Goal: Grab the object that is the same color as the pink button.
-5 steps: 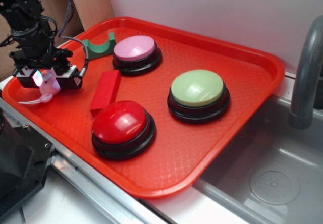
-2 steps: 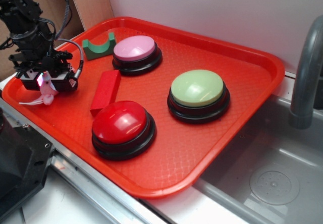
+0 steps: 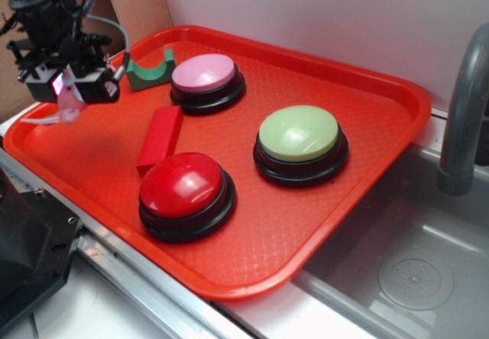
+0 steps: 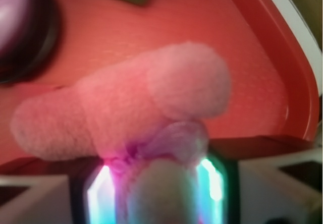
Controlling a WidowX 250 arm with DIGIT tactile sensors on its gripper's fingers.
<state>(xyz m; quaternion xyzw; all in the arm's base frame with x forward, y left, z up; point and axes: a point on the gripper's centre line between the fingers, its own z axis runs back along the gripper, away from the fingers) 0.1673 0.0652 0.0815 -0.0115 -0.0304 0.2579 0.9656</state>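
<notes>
The small pink plush toy (image 3: 71,102) hangs above the left end of the red tray (image 3: 367,156), its pale string tail trailing left. My gripper (image 3: 70,87) is shut on it, lifted clear of the tray floor. In the wrist view the pink plush toy (image 4: 136,108) fills the middle, pinched between the lit fingers (image 4: 103,193), with my gripper (image 4: 156,188) at the bottom edge. The pink button (image 3: 203,73), pale pink dome on a black base, sits at the back of the tray, to the right of the gripper.
A green arch block (image 3: 149,68) lies left of the pink button. A red rectangular block (image 3: 160,137) lies mid-tray. A red button (image 3: 183,190) sits at the front, a light green button (image 3: 299,139) to the right. A grey sink and faucet (image 3: 462,117) lie right.
The gripper has risen and moved back with the pink plush toy in it, lifting the toy off the tray floor. The buttons and blocks have not moved.
</notes>
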